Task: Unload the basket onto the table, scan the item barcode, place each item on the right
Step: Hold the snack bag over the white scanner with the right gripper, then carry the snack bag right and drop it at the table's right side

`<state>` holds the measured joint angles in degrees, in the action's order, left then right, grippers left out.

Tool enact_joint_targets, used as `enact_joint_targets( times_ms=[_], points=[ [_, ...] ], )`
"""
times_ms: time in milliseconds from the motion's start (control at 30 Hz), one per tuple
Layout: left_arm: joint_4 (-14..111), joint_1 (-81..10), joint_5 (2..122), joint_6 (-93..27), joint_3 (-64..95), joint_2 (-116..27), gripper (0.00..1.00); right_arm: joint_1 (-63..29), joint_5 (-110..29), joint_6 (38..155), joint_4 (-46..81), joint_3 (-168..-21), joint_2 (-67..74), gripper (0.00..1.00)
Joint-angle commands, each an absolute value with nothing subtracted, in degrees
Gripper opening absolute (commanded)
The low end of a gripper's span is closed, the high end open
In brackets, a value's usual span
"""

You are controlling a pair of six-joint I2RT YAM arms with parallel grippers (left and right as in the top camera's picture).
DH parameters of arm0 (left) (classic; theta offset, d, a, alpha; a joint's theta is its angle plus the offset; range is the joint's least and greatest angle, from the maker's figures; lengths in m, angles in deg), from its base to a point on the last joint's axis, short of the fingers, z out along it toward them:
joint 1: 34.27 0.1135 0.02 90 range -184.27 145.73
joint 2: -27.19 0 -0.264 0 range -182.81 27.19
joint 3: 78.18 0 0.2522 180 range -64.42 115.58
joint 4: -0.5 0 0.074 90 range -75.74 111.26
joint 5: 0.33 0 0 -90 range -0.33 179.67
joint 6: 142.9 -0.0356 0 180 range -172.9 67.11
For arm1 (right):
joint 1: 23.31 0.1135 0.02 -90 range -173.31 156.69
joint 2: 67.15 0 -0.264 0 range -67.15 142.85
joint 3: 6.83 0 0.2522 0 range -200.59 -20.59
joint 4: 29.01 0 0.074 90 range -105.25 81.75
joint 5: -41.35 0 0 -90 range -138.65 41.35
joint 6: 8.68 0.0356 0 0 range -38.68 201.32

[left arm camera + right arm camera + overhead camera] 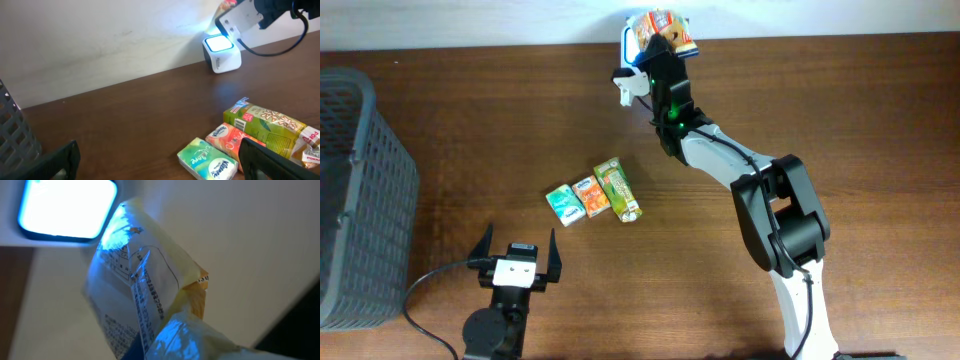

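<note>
At the top centre of the overhead view, the right gripper (661, 45) is clamped on a crinkled snack packet (666, 20) and holds it at the far table edge, just beside the white scanner (626, 42). The scanner's window glows blue-white. From the right wrist camera the packet (145, 295) fills the middle of the frame, its printed back lit blue, with the lit window (67, 210) in the upper left corner; whether packet and scanner touch cannot be told.

Lower left of centre, the left gripper (517, 248) rests over the brown table (470, 120) with its fingers spread wide and nothing between them. Above it and slightly right, three items lie side by side: a green tissue pack (563, 203), an orange pack (589, 196) and a green snack packet. A grey mesh basket (360, 200) stands at the left edge.
</note>
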<state>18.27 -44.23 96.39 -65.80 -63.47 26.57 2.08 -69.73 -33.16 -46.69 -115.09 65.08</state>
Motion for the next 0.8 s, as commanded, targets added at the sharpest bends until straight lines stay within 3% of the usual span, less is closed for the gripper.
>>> enact_joint_targets(
  times_ms=[0, 267, 333, 400, 500, 633, 700, 767],
  points=[
    [18.2, -44.1, 96.8, -66.7, -63.9, 26.8, 0.99, 3.1, -70.3, -37.3, -50.2, -116.2, 64.8, 0.04],
    [18.2, -44.1, 96.8, -66.7, -63.9, 26.8, 0.99, 3.4, -72.0, -38.6, -49.2, -115.9, 62.7, 0.04],
    [18.2, -44.1, 96.8, -66.7, -63.9, 26.8, 0.99, 3.4, -72.9, -38.0, -43.7, -114.5, 58.7, 0.04],
    [18.2, -44.1, 96.8, -66.7, -63.9, 26.8, 0.99, 3.3, -72.9, -30.4, -34.3, -112.9, 51.7, 0.04],
    [18.2, -44.1, 96.8, -66.7, -63.9, 26.8, 0.99, 3.3, -72.9, -6.3, -24.0, -112.9, 38.7, 0.04],
    [18.2, -44.1, 96.8, -66.7, -63.9, 26.8, 0.99, 1.7, -72.6, 46.1, -3.9, -112.9, 21.7, 0.04],
    [18.2, -44.1, 96.8, -66.7, -63.9, 26.8, 0.99, -2.8, -57.2, 64.0, 13.3, -112.9, 14.7, 0.04],
    [18.2, -44.1, 96.8, -66.7, -63.9, 26.8, 0.99, -7.9, -44.6, 74.7, 24.5, -112.9, 12.1, 0.04]
  ],
)
